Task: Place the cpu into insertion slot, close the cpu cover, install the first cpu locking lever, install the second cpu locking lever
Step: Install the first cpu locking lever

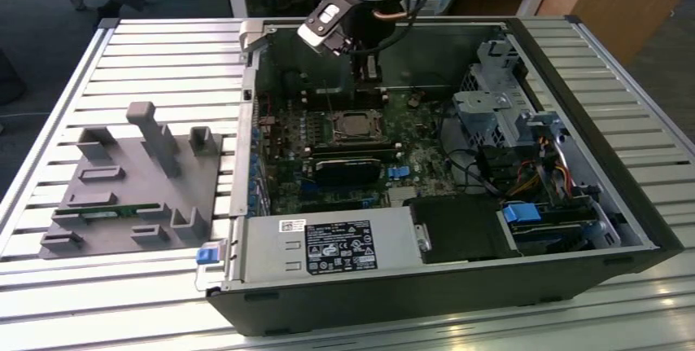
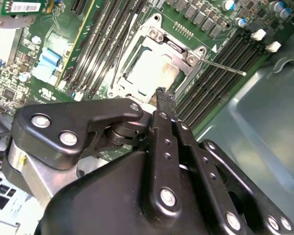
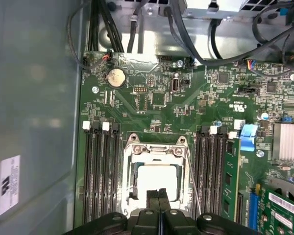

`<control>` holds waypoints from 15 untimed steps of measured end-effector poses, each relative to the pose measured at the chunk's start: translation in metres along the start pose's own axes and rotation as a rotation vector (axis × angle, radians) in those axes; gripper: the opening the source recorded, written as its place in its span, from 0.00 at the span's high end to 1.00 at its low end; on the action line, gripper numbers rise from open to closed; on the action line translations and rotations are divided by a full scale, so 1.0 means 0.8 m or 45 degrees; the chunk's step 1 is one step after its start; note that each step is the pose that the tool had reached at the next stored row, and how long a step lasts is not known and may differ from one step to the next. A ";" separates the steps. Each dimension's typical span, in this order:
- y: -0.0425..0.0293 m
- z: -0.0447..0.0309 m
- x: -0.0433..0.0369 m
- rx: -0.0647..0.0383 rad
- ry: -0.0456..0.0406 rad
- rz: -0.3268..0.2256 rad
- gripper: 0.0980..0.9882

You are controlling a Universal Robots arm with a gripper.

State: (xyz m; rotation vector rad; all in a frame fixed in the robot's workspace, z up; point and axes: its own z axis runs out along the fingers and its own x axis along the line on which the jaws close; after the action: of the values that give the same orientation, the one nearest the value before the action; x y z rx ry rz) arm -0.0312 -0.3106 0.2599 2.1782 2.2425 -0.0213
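Note:
In the open computer case [image 1: 565,229], the cpu [image 3: 157,180] shows its dull silver top inside the insertion slot [image 3: 129,198]. The silver cpu cover [image 3: 154,147] lies flat around it, framing the chip in its window. Beside the socket a thin metal locking lever [image 3: 192,181] angles slightly away over the memory slots; in the second wrist view this lever [image 2: 225,67] sticks out past the cover [image 2: 179,49]. My gripper [image 3: 159,194] is shut with nothing between its black fingers, and it hangs just over the socket's edge. In the exterior view the gripper [image 1: 369,82] sits behind the cpu [image 1: 353,125].
Long black memory slots [image 3: 99,171] flank the socket on both sides. A black finned block [image 1: 353,168] and a labelled power supply [image 1: 325,245] lie nearer the case front, with a drive cage [image 1: 510,103] and cables at the exterior view's right. A grey fixture [image 1: 130,180] stands on the slatted table [image 1: 109,58].

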 end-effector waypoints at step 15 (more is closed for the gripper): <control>-0.0011 -0.0150 0.000 -0.004 0.000 -0.161 0.99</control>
State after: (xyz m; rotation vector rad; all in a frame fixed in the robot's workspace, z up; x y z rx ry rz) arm -0.0320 -0.3106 0.2719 2.0309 2.3750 -0.0188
